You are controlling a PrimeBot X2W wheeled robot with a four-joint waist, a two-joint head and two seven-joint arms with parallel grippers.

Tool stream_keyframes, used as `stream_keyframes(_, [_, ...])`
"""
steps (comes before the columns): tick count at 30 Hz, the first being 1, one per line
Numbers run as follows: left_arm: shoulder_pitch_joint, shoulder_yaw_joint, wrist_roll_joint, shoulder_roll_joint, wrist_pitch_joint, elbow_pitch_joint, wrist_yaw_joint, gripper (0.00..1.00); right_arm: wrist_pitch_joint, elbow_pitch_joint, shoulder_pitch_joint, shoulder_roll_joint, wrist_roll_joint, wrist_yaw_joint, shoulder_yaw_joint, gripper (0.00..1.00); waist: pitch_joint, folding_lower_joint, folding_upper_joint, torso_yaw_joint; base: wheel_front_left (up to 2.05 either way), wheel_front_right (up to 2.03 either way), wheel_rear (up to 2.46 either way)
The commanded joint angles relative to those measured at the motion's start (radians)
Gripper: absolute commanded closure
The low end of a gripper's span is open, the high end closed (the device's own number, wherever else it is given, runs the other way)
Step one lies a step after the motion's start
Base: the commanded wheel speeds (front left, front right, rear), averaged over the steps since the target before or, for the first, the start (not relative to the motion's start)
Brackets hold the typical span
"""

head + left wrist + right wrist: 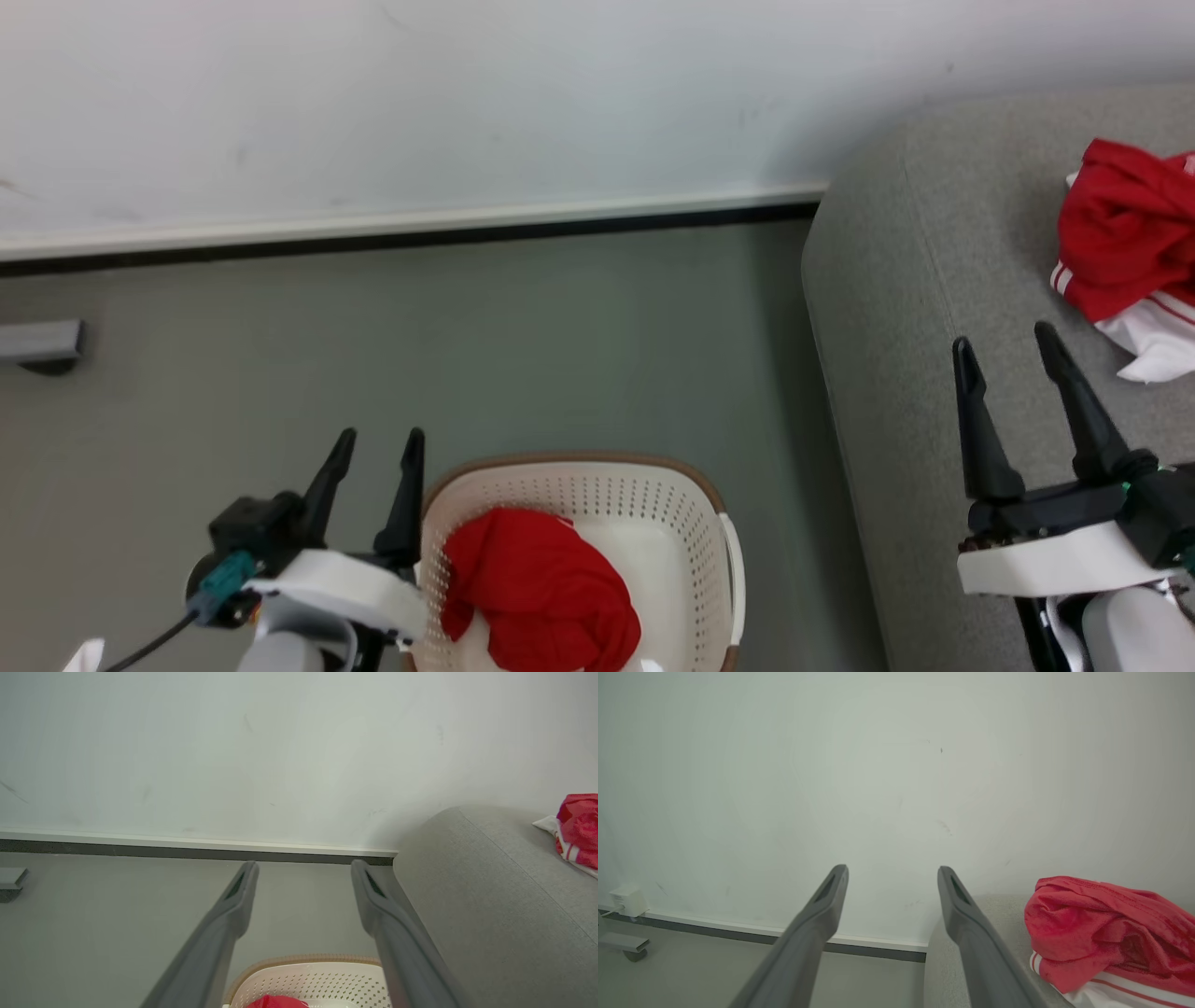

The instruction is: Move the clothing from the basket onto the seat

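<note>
Head view: red clothing sits in the basket and on the seat. Left end effector and right end effector gape wide, empty.

basket: perforated plastic | seat: matt woven cloth | clothing: soft cloth

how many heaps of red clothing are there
2. One red heap lies in the basket on the floor; the other heap lies on the grey sofa, to the right. Either heap may hide more than one garment.
</note>
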Motion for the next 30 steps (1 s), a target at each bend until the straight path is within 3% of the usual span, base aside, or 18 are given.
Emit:
stream_keyframes(1, [-0.035,-0.019,-0.011,0.012,0.0,0.022,0.001,0.0,-0.002,-0.012,-0.026,-0.014,-0.015,-0.002,-0.005,0.0,0.058,-0.0002,0.0,-0.014,0.0,0.0,0.0])
stream_keyframes(15, [-0.322,-0.232,-0.088,0.066,0.0,0.309,0.001,0.0,-0.002,-0.12,-0.185,-0.01,-0.039,-0.002,-0.059,0.0,0.305,-0.0002,0.0,-0.047,0.0,0.0,0.0])
stream_keyframes(30, [-0.561,-0.433,-0.15,0.066,0.029,0.676,0.001,0.0,-0.002,-0.227,-0.259,0.016,-0.068,-0.002,-0.102,0.0,0.477,-0.0002,0.0,-0.109,0.0,0.0,0.0])
